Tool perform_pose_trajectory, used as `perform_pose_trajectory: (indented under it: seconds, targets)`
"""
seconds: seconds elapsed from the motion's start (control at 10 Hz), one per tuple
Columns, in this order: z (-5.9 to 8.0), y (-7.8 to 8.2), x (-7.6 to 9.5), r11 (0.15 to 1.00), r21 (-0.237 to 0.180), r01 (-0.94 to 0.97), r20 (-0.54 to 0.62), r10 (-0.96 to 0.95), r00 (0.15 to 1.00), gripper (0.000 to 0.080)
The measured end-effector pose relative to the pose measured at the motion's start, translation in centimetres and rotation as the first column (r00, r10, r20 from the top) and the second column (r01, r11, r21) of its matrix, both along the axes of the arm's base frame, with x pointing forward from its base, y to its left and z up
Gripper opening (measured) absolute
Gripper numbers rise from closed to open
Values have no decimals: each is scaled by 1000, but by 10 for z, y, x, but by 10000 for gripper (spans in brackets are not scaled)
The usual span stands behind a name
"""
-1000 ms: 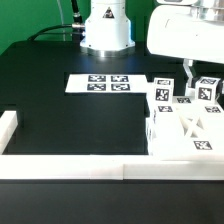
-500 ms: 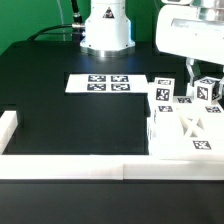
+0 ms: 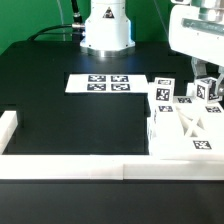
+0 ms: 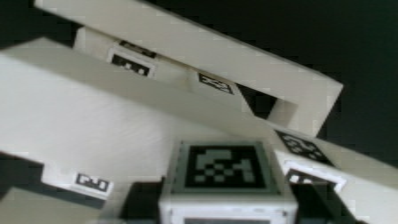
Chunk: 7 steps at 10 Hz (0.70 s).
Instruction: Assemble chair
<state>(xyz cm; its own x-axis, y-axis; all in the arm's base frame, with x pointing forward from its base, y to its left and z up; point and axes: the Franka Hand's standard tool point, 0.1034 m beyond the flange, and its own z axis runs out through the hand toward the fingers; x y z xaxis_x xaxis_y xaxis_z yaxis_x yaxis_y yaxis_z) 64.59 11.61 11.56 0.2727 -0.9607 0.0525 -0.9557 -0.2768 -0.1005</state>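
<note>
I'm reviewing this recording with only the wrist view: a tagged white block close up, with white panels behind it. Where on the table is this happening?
Observer: At the exterior view's right edge. The gripper hangs over the chair parts clustered there.
Operator: Is anything else lying around?
Observer: The marker board lies flat to the exterior view's left of the parts, apart from them.
Operator: What borders the near side?
Observer: A white rail runs along the near edge of the table, close beside the largest part.

text: none readable | marks: square black-and-white tags | on: chair (image 3: 185, 125), marker board (image 3: 100, 83)
</note>
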Motion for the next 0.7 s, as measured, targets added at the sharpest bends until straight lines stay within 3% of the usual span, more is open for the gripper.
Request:
perform_pose_trajectory:
  seconds: [0.7]
  targets:
    - [-1,5,-1,914,66,401,-10,-402,916,287]
